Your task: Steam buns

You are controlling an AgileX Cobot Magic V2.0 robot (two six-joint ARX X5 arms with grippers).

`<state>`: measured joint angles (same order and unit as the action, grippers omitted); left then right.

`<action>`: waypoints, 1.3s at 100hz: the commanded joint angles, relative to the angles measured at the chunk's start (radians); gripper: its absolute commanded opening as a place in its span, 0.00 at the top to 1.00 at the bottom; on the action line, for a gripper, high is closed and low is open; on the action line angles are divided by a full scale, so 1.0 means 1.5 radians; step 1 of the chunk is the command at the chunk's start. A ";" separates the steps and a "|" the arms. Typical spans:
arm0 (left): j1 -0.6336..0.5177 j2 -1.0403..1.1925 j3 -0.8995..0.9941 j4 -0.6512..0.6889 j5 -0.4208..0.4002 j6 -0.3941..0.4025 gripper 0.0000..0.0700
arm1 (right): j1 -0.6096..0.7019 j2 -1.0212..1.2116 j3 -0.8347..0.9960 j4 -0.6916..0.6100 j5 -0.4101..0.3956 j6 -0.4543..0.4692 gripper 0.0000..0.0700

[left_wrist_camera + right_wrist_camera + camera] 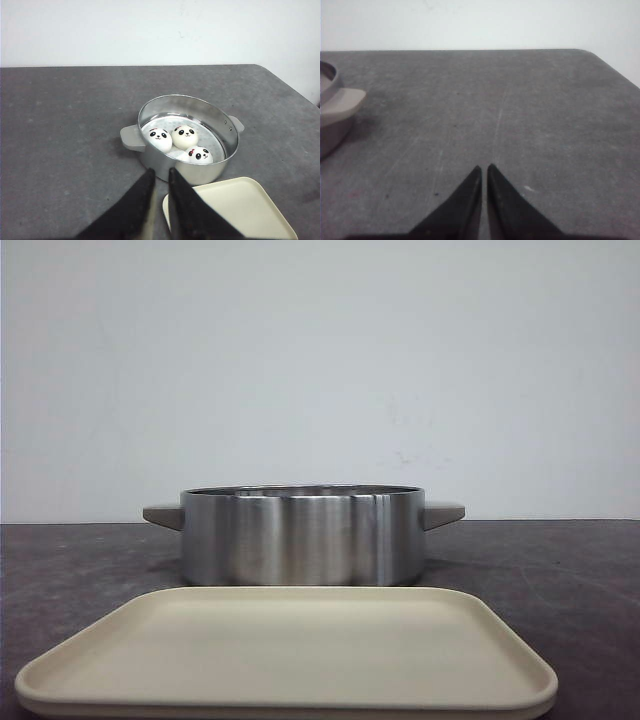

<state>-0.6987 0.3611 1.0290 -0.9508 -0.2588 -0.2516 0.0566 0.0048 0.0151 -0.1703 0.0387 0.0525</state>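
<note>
A steel steamer pot [300,535] stands mid-table. In the left wrist view the pot [226,131] holds three white panda-faced buns [160,139], [184,136], [200,155]. A fourth bun does not show. The front view hides the pot's inside. My left gripper [160,171] hovers above the table just short of the pot's near wall, its jaws almost together and empty. My right gripper [484,167] is shut and empty over bare table, to the right of the pot's beige handle [342,102]. Neither gripper shows in the front view.
An empty beige tray [290,650] lies in front of the pot, and it also shows in the left wrist view [240,207]. The dark grey table [520,100] ends at a white wall behind. Its right edge is rounded.
</note>
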 commanded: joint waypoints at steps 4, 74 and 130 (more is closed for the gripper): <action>-0.005 0.001 0.007 0.005 -0.002 -0.002 1.00 | 0.000 -0.001 -0.002 -0.004 -0.005 -0.048 0.98; -0.005 0.001 0.007 0.004 -0.002 -0.002 1.00 | 0.000 -0.001 -0.002 0.008 -0.010 -0.054 0.98; 0.123 -0.013 -0.066 0.072 0.000 0.028 1.00 | 0.000 -0.001 -0.002 0.008 -0.010 -0.054 0.98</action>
<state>-0.5579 0.3443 0.9768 -0.9043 -0.2699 -0.2264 0.0566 0.0044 0.0151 -0.1680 0.0219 -0.0223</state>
